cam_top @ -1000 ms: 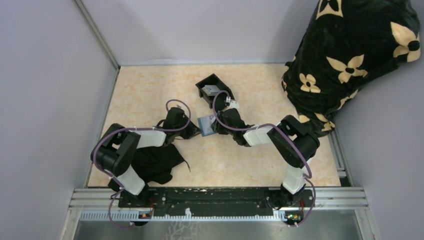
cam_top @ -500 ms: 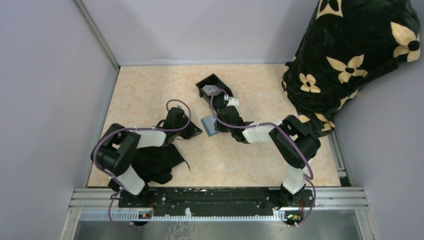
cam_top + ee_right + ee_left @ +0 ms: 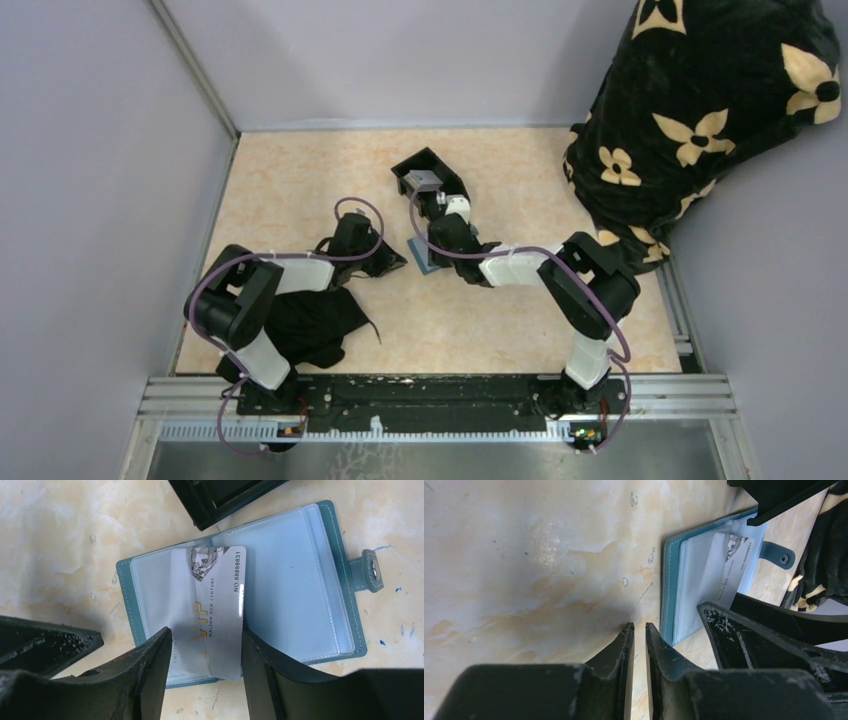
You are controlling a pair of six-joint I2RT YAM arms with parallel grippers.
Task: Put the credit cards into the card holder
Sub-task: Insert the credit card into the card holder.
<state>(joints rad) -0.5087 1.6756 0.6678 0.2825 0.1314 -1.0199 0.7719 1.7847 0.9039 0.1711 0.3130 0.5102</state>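
"Right wrist view: see the card holder (image 3: 300,590) lying open and flat on the table (image 3: 60,540), clear sleeves up, with the silver credit card (image 3: 220,595) slanting across its middle?"

"Yes. Seems part-way into a sleeve mouth, left long side tucked in, right long side sticking out at the fold, the card between the fingers of the right gripper (image 3: 206,632). Jaws apart, one either side of the card; cannot tell whether pinching its long edges or merely flanking them."

"And the left gripper (image 3: 639,626)?"

"Nearly closed on nothing, tips low over the table just beside the holder's edge, seemingly apart from it."

"How to finish the step well, then?"

"Probably push the card sideways by its right long edge, straight into the left sleeve, never across the fold. Keep it low and flat to avoid buckling the plastic. Pin the teal cover with the left tips against sliding. Afterwards, go for the grey piece (image 3: 424,181) in the black tray (image 3: 402,178), likely another card."
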